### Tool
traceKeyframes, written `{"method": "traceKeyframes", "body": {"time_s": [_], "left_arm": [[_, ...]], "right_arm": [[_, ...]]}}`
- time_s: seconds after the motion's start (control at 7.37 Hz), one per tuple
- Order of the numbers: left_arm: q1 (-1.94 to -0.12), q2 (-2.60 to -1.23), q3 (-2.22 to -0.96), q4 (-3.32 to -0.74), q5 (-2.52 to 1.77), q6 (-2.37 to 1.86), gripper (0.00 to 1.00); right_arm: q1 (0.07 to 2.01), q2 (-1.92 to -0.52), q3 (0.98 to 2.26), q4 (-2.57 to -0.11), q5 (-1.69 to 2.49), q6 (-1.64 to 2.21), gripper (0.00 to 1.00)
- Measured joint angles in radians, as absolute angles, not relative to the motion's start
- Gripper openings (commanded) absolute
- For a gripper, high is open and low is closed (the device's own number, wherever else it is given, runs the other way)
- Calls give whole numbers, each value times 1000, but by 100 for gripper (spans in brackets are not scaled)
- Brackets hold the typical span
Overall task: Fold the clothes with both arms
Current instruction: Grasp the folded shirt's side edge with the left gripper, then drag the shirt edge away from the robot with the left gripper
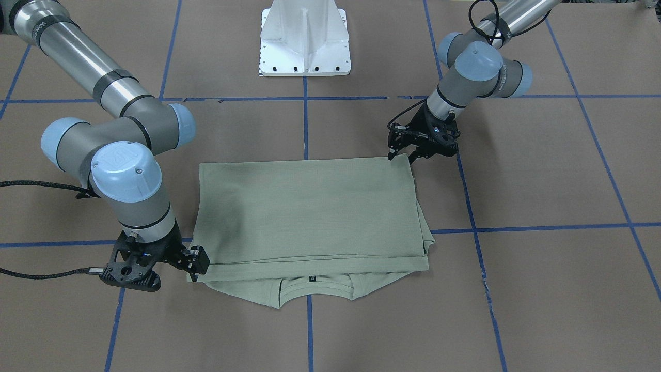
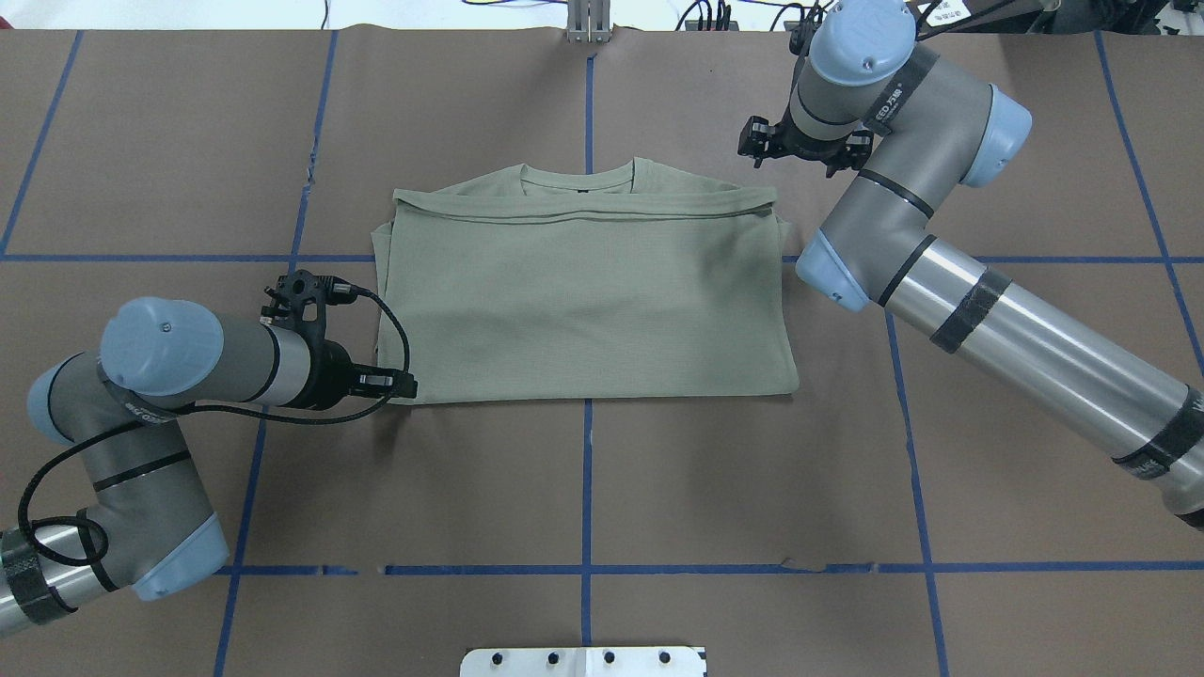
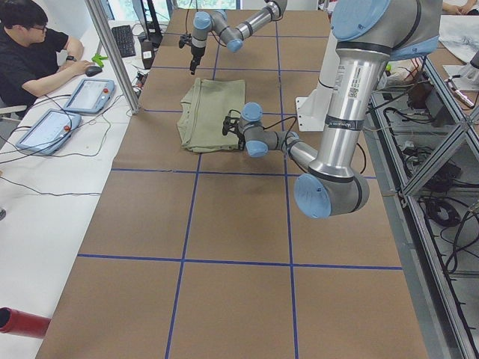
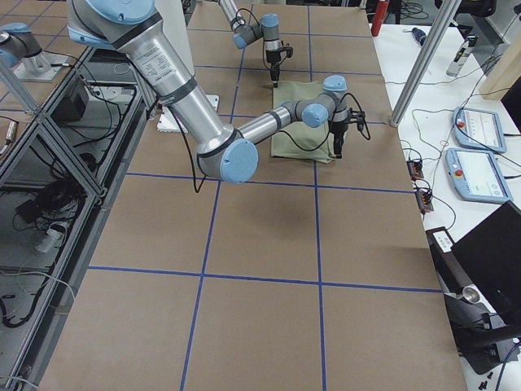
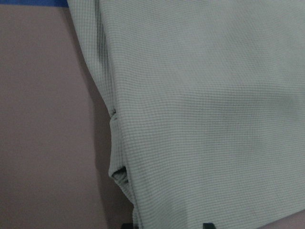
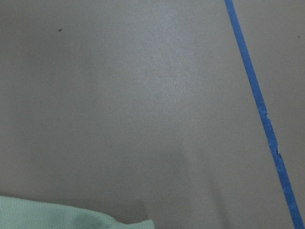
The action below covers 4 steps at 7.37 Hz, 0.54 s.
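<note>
Shirt (image 2: 583,301) lies folded on table (image 2: 583,489) centre, collar at 12 o'clock overhead. L gripper (image 2: 403,385), jaws apart, at 7 o'clock corner; R gripper (image 1: 195,263) by 1 o'clock, prob. off-cloth, closure can't tell. Risk: one-sided lift skews layers.

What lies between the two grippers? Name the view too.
The folded shirt, stretching diagonally from the left gripper to the right gripper; the front-facing view shows it.
</note>
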State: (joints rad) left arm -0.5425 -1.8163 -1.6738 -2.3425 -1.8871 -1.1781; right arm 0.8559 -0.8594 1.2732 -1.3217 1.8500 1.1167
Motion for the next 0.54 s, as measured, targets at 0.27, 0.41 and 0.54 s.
{"method": "traceKeyframes", "body": {"time_s": [0.27,0.41,0.54], "left_arm": [[-542,-1816,-1675,-2342,-1889,-1179,0],[-543,-1815,-1675,-2342,-1889,-1179,0],[-544,-1811,-1676,-2342,-1889,-1178,0]], "right_arm": [[856,-860,1273,-1321,1850,1117,100],[856,-860,1273,-1321,1850,1117,100],[856,-860,1273,-1321,1850,1117,100]]}}
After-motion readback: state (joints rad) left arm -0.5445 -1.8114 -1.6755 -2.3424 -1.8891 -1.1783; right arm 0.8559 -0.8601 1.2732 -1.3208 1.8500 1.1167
